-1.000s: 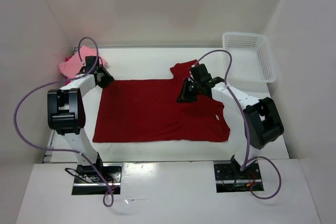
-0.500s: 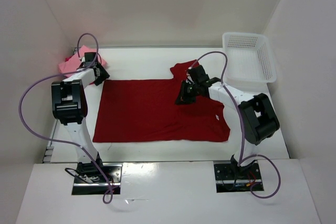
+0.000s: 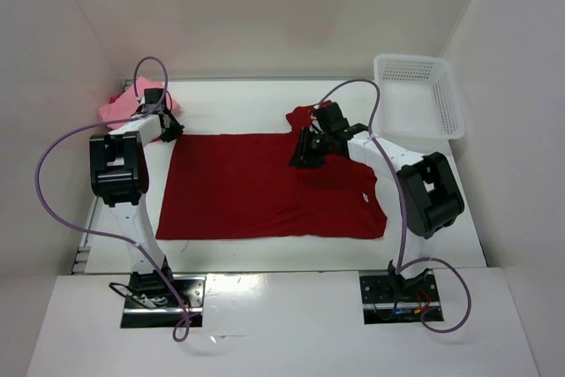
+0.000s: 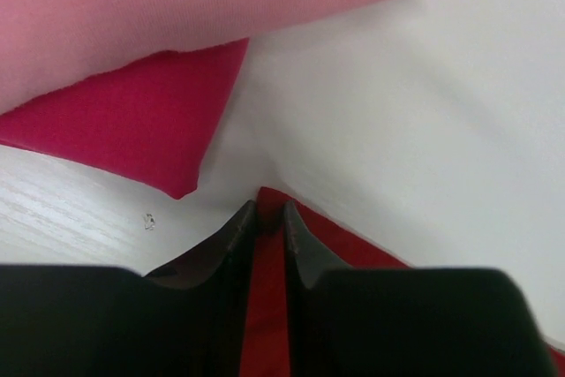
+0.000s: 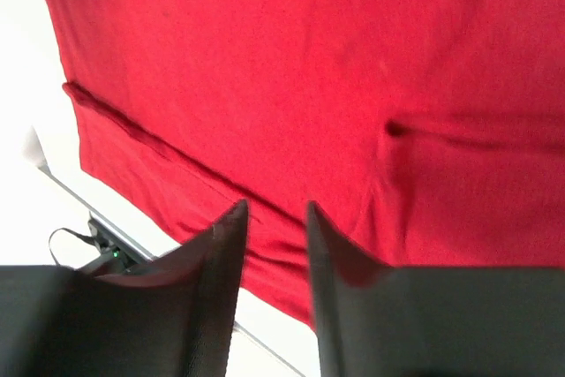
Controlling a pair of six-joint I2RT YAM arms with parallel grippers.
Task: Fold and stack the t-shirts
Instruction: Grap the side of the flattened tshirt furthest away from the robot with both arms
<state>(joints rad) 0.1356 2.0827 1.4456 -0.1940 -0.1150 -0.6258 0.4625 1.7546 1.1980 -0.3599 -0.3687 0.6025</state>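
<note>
The dark crimson t-shirt [image 3: 265, 187] lies spread flat in the middle of the table. My left gripper [image 3: 169, 130] is at its far left corner; in the left wrist view the gripper [image 4: 269, 216] is shut on that corner of crimson cloth [image 4: 265, 306]. My right gripper [image 3: 305, 154] hangs over the shirt's far right part by the sleeve; in the right wrist view it [image 5: 275, 214] is open, with crimson cloth [image 5: 309, 68] beneath and nothing between the jaws. The salmon pink t-shirt [image 4: 177, 6] lies on the magenta-red t-shirt [image 4: 132, 125] at the far left [image 3: 119, 110].
A white mesh basket [image 3: 419, 94] stands at the far right corner. White walls close in the table on the left, back and right. Purple cables loop over both arms.
My left gripper has moved slightly farther back and left. My right gripper has moved left and a little farther back over the shirt.
</note>
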